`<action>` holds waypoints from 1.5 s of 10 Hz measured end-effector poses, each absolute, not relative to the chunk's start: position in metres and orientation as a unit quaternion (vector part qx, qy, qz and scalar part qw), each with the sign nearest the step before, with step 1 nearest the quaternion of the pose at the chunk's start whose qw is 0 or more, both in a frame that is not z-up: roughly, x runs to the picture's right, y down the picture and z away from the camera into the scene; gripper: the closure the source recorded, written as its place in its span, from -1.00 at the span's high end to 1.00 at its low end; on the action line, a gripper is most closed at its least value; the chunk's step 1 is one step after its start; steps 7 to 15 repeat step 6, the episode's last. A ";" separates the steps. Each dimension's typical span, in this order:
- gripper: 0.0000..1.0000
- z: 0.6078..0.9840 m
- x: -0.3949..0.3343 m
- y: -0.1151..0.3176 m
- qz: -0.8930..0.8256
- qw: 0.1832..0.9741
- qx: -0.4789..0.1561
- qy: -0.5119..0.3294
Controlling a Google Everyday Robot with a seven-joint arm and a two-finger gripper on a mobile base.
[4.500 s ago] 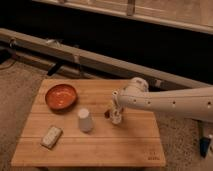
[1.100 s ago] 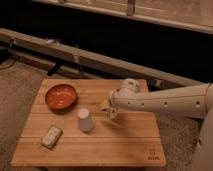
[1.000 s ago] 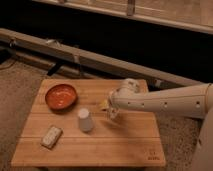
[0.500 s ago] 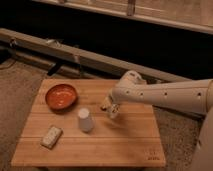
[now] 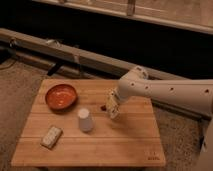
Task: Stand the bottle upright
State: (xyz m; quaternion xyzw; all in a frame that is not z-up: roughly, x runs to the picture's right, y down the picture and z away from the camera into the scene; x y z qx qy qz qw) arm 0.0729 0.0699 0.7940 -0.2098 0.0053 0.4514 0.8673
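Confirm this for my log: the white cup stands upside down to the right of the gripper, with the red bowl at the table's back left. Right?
Not quite. The camera view shows the white cup to the left of the gripper, not the right. The red bowl does sit at the back left of the table.

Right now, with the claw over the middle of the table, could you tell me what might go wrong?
1. The claw hangs open well above the table, and the bottle cannot be made out at it, so a slipped or tilted bottle could topple on release.
2. The cup stands close to the claw's left in the picture; a sideways move could knock it over.
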 end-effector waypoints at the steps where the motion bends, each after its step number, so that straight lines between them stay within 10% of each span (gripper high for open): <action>1: 0.60 0.794 0.080 0.070 0.451 0.863 -0.225 0.000; 15: 0.60 0.792 0.096 0.072 0.439 0.844 -0.304 -0.052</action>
